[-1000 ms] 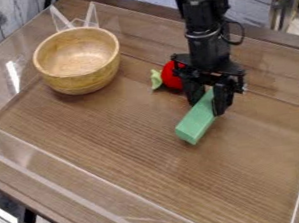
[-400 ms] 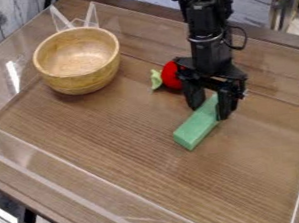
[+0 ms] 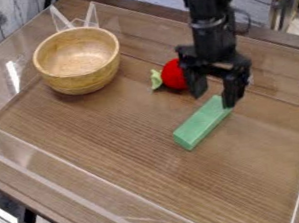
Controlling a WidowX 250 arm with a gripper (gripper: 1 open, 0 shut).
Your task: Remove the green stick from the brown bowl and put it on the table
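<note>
The green stick [image 3: 202, 124] lies flat on the table [image 3: 101, 139], right of centre, with nothing gripping it. My gripper [image 3: 215, 86] hangs just above its far end, pointing down, open, with nothing between its black fingers [image 3: 231, 87]. The brown bowl [image 3: 77, 61] stands empty at the back left, well apart from the arm.
A red ball with a small green leaf [image 3: 170, 74] rests just behind and left of the gripper. Low transparent walls [image 3: 23, 157] edge the tabletop at the left and front. A clear stand [image 3: 72, 18] sits behind the bowl.
The gripper opened and let go of the green stick, which settled flat on the table. The hand then rose a little above it.
</note>
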